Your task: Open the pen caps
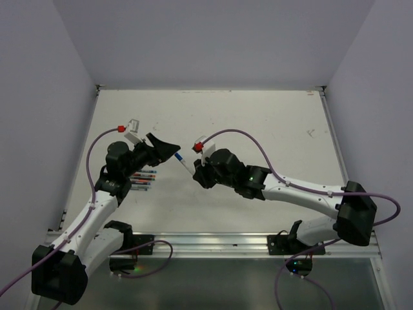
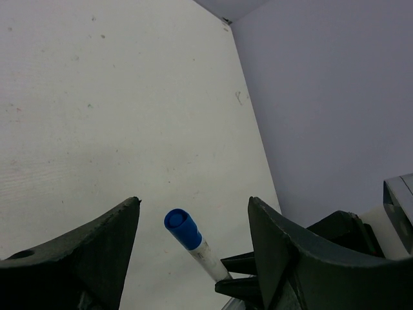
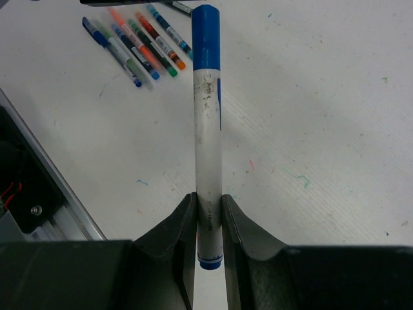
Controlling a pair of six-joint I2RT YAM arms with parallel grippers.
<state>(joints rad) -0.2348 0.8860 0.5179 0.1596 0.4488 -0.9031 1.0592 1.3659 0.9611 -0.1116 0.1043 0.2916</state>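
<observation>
My right gripper (image 3: 208, 201) is shut on the white barrel of a marker (image 3: 207, 155) and holds it above the table, pointing toward the left arm. The marker's blue cap (image 3: 206, 35) is on its far end. In the left wrist view the blue cap (image 2: 182, 228) sits between my open left gripper's (image 2: 193, 210) two fingers, touching neither. From above, the left gripper (image 1: 169, 150) is just left of the cap (image 1: 179, 157), and the right gripper (image 1: 197, 169) grips the barrel.
Several capped coloured pens (image 3: 139, 40) lie side by side on the table under the left arm, also in the top view (image 1: 142, 179). A metal rail (image 1: 213, 240) runs along the table's near edge. Walls close in the table on three sides.
</observation>
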